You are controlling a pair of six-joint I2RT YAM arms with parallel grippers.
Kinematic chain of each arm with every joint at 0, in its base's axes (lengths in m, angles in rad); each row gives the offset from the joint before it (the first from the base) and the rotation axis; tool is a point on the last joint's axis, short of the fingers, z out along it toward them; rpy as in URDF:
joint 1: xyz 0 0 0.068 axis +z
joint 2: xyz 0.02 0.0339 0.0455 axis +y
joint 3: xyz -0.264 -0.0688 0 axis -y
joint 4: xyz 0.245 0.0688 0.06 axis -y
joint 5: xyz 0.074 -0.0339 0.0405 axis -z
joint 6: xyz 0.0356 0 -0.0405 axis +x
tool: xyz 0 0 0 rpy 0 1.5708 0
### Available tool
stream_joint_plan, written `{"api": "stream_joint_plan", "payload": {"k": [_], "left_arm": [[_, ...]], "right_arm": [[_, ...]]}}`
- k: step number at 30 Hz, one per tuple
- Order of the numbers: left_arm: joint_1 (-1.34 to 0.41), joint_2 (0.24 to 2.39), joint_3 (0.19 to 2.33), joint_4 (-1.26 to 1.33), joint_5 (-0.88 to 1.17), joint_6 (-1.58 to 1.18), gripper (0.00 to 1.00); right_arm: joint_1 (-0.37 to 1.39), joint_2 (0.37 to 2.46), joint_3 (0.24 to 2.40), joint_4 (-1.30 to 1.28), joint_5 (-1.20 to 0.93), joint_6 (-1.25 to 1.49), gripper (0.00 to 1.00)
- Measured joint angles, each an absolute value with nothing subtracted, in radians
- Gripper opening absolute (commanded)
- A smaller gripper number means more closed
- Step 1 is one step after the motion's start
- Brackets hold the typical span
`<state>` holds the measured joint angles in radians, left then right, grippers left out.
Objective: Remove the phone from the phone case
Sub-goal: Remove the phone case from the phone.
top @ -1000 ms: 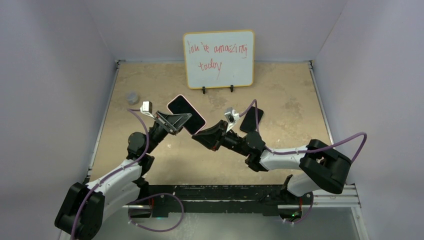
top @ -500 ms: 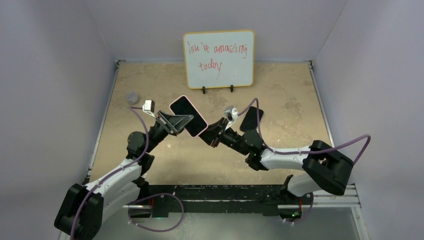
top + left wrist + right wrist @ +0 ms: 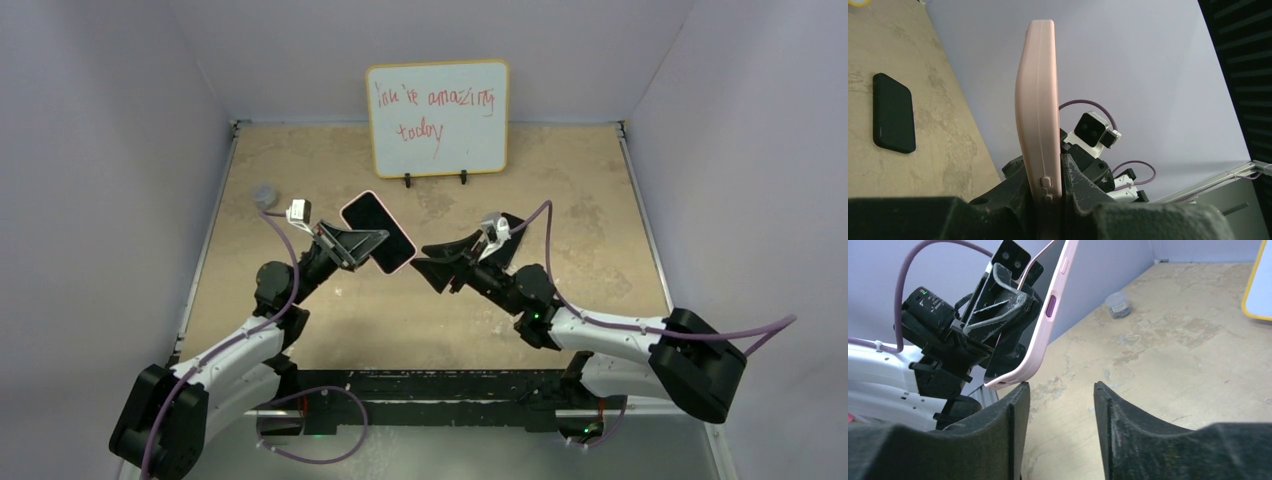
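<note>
The left fingers (image 3: 362,242) are clenched on the pink phone case (image 3: 1038,100) and hold it up over the middle of the desk (image 3: 560,200). The phone (image 3: 377,230) is inside it. The right fingers (image 3: 1110,415) are apart and hold nothing, just beside the case's lower corner.

Phone (image 3: 380,233) w/ black screen is still seated in a pale pink phone case (image 3: 1037,100), the pink rim showing round the glass. The pair is up off the bench (image 3: 560,190), approx over its middle & slightly left of centre, tilted w/ screen facing up and the long axis running far-left to near-right. The left gripper (image 3: 365,240) jaws clamp it front & back, just by 2 small side btns. In the right wrist view, the edge facing that cam carries a purplish oval btn.
</note>
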<state>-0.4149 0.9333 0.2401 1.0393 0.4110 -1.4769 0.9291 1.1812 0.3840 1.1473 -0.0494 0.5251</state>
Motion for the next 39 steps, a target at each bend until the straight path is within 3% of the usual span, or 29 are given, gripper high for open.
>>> {"api": "stream_joint_plan", "payload": {"k": [22, 28, 39], "left_arm": [[-0.415, 0.936, 0.241, 1.057, 0.407, -1.473, 0.00], [-0.415, 0.936, 0.241, 1.059, 0.405, -1.474, 0.00], [-0.415, 0.935, 0.241, 1.102, 0.405, -1.495, 0.00]], "right_arm": [[0.874, 1.187, 0.372, 1.266, -0.133, 0.706, 0.58], [0.874, 1.218, 0.389, 1.317, -0.151, 0.749, 0.51], [0.874, 1.290, 0.411, 1.403, -0.175, 0.824, 0.25]]}}
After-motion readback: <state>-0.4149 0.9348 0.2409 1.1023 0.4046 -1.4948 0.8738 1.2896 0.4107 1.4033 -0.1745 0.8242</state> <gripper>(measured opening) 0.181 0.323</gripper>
